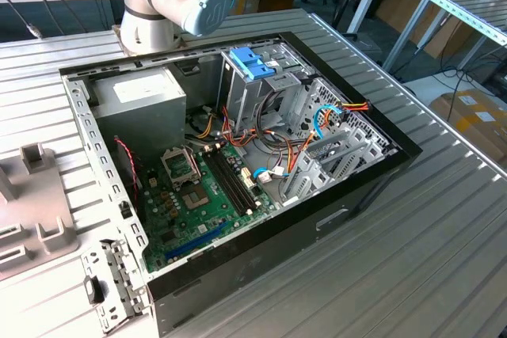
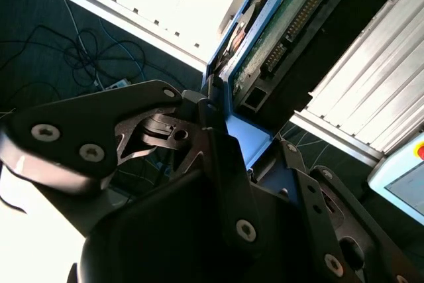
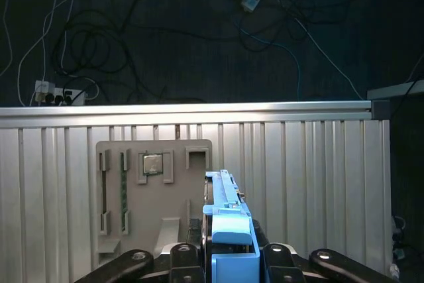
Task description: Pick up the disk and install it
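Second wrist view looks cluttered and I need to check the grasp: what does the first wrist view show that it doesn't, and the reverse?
First wrist view: the disk seen edge-on along its blue rail, a fixture tray carrying a chip, cables on the floor. Second wrist view: the disk's green circuit board and black connector. Both: the end effector shut on the disk, ribbed table behind.
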You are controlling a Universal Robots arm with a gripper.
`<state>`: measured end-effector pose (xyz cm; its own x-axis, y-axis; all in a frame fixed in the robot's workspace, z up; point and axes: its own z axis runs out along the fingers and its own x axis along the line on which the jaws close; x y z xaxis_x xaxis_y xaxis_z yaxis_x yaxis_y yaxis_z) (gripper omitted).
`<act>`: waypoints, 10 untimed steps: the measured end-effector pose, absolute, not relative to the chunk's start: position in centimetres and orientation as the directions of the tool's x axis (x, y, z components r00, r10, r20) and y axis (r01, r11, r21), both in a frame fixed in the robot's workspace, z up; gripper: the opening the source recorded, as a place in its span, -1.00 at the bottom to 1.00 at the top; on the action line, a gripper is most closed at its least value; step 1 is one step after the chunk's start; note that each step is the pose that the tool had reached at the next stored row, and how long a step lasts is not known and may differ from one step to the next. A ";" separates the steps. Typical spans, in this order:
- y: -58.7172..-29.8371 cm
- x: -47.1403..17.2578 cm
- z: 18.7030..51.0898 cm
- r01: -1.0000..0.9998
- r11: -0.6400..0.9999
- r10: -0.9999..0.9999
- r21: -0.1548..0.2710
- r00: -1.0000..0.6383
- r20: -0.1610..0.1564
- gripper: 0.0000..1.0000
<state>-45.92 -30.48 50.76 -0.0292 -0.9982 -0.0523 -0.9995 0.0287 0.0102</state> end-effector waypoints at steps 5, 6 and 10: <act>-30.6 -45.8 50.8 -1.000 0.029 -0.998 0.010 -0.029 -0.052 -0.26; -30.6 -45.8 50.8 -1.000 0.029 -0.998 0.010 -0.029 -0.052 -0.26; -30.7 -45.8 50.8 -1.000 0.029 -0.998 0.010 -0.029 -0.052 -0.26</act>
